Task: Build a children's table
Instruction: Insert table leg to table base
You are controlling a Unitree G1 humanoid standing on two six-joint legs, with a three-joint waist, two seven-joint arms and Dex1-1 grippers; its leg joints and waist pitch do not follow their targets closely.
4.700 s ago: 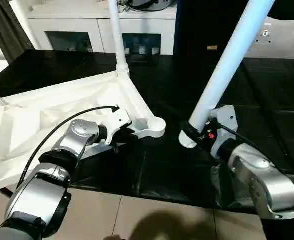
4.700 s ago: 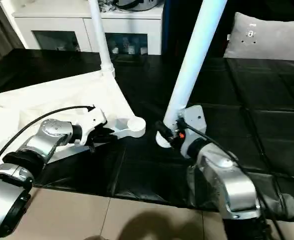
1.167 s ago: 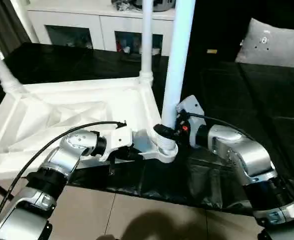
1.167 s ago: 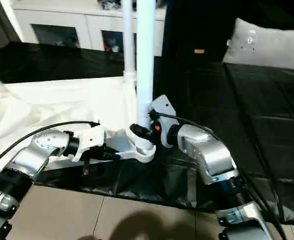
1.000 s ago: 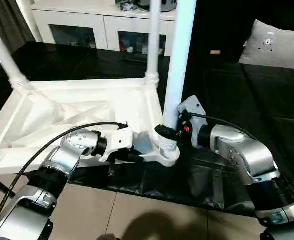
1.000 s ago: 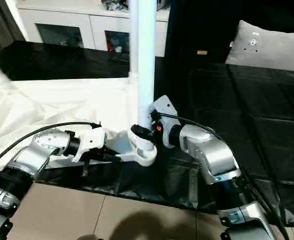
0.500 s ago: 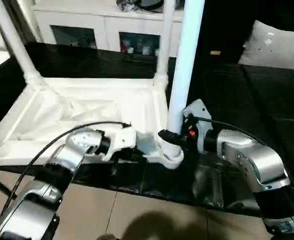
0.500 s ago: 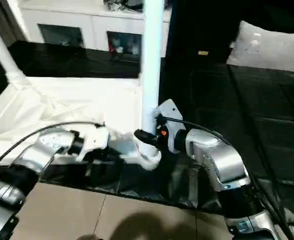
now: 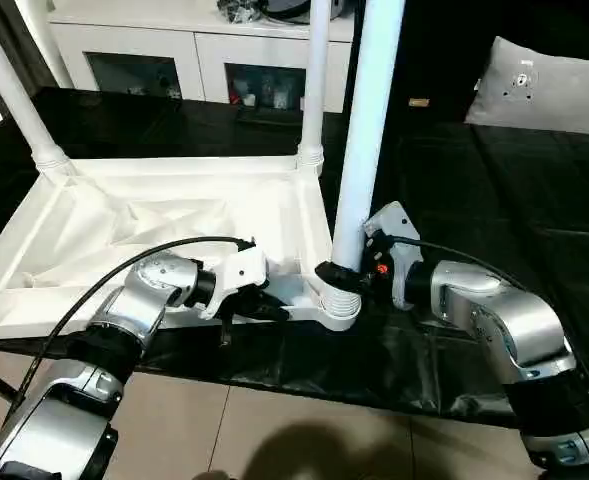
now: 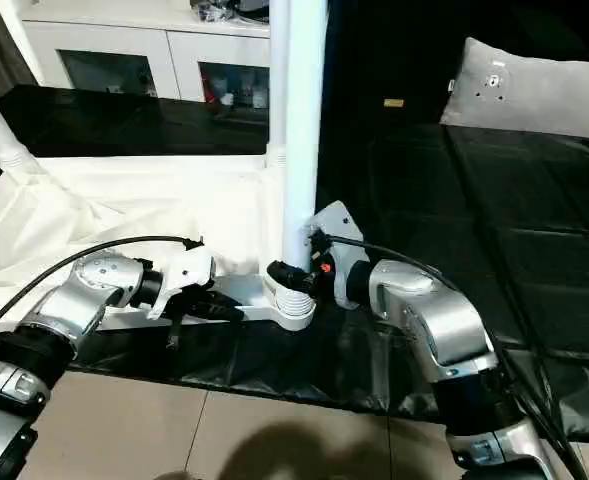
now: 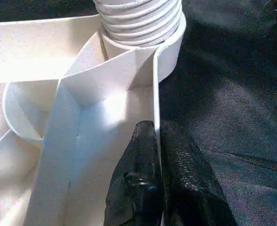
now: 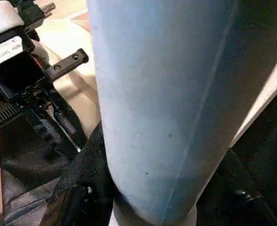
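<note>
both grippers (image 9: 264, 306) clamp table (image 9: 154, 225) edge, leg (image 9: 366, 130).

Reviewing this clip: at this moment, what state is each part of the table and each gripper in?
Table top: upside down, ribbed underside up.
Two far legs: upright in corner sockets.
Near leg: upright, threaded end in near corner socket.
Right gripper: shut on near leg's base.
Left gripper: shut on table top's edge wall.
Cabinet: glass doors closed.
</note>
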